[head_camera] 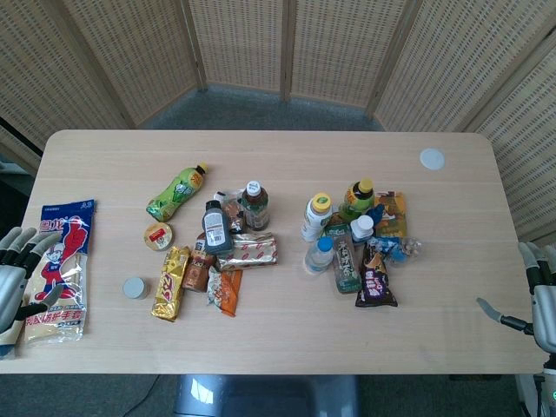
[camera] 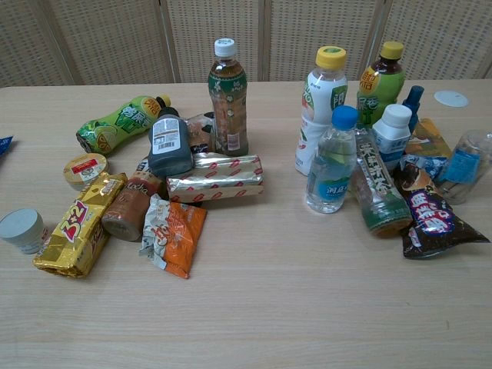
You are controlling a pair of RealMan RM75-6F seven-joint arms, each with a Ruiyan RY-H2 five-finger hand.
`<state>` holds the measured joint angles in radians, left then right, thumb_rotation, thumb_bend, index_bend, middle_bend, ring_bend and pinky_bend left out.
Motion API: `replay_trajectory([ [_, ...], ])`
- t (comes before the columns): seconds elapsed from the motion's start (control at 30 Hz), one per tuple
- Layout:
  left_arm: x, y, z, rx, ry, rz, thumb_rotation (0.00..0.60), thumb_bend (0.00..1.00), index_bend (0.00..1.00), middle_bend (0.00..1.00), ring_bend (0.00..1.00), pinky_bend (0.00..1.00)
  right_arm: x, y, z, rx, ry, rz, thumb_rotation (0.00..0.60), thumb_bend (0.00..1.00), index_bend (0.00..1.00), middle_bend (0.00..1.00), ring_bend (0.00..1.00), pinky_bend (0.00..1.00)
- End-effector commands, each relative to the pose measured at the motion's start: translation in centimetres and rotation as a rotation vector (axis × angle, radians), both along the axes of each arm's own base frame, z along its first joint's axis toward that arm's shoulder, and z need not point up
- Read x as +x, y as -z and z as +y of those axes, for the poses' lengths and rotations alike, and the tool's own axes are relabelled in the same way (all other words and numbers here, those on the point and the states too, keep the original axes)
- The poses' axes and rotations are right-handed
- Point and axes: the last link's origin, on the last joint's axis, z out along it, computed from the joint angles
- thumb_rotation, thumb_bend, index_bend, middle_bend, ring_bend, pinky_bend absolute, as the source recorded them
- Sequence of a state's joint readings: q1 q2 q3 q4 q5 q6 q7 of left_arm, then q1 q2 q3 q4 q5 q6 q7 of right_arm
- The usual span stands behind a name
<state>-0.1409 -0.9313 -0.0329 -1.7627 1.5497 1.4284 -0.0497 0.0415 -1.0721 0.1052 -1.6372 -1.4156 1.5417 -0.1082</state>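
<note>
Both hands idle at the surface's ends, nothing lifted yet.
Left hand (head_camera: 16, 276), fingers apart and empty, rests beside the long blue-and-red printed snack bag (head_camera: 61, 268) at the pale wooden surface (head_camera: 278, 156) edge; right hand (head_camera: 539, 295), fingers spread, holds nothing; open room lies around the bag.

The left hand (head_camera: 19, 278) has a pale silver-grey shell with black segments along its fingers. The right hand (head_camera: 539, 300) shares that light grey casing, with one slim grey-tipped finger and a small green spot low on its wrist.
</note>
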Motion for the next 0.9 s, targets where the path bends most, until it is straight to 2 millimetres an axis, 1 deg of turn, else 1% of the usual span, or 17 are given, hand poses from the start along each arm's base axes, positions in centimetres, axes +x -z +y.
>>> replay_trajectory([
  [0.03,-0.01,0.00,0.08,-0.002,-0.001,-0.001,0.600,0.36,0.15,0.19,0.11,0.00,-0.10,0.15,0.05,0.003,0.003,-0.003,0.261,0.15,0.00,0.00,0.00,0.00],
  [0.47,-0.11,-0.12,0.74,-0.031,-0.015,0.004,0.600,0.36,0.14,0.19,0.11,0.00,-0.14,0.13,0.51,0.000,0.010,-0.023,0.260,0.15,0.00,0.00,0.00,0.00],
  [0.6,-0.19,0.00,0.80,-0.055,-0.023,0.016,0.600,0.36,0.12,0.18,0.10,0.00,0.05,0.01,0.50,0.000,0.005,-0.023,0.262,0.15,0.00,0.00,0.00,0.00],
  [0.7,-0.23,0.10,0.79,-0.073,-0.029,0.034,0.600,0.35,0.08,0.17,0.09,0.00,0.19,-0.03,0.37,0.002,0.000,-0.023,0.265,0.15,0.00,0.00,0.00,0.00],
  [0.73,-0.22,0.15,0.79,-0.075,-0.029,0.037,0.600,0.35,0.09,0.17,0.10,0.00,0.22,-0.04,0.33,0.002,-0.001,-0.021,0.266,0.15,0.00,0.00,0.00,0.00],
  [0.8,-0.30,0.28,0.77,-0.082,-0.033,0.044,0.600,0.34,0.17,0.18,0.11,0.00,0.36,-0.05,0.25,0.003,-0.006,-0.023,0.262,0.15,0.00,0.00,0.00,0.00],
  [0.87,-0.48,0.37,0.73,-0.086,-0.040,0.058,0.600,0.34,0.31,0.22,0.14,0.00,0.45,-0.11,0.26,0.001,-0.010,-0.024,0.262,0.15,0.00,0.00,0.00,0.00],
  [0.9,-0.63,0.43,0.70,-0.090,-0.045,0.073,0.600,0.34,0.36,0.23,0.16,0.00,0.44,-0.13,0.32,0.000,-0.011,-0.024,0.262,0.15,0.00,0.00,0.00,0.00],
])
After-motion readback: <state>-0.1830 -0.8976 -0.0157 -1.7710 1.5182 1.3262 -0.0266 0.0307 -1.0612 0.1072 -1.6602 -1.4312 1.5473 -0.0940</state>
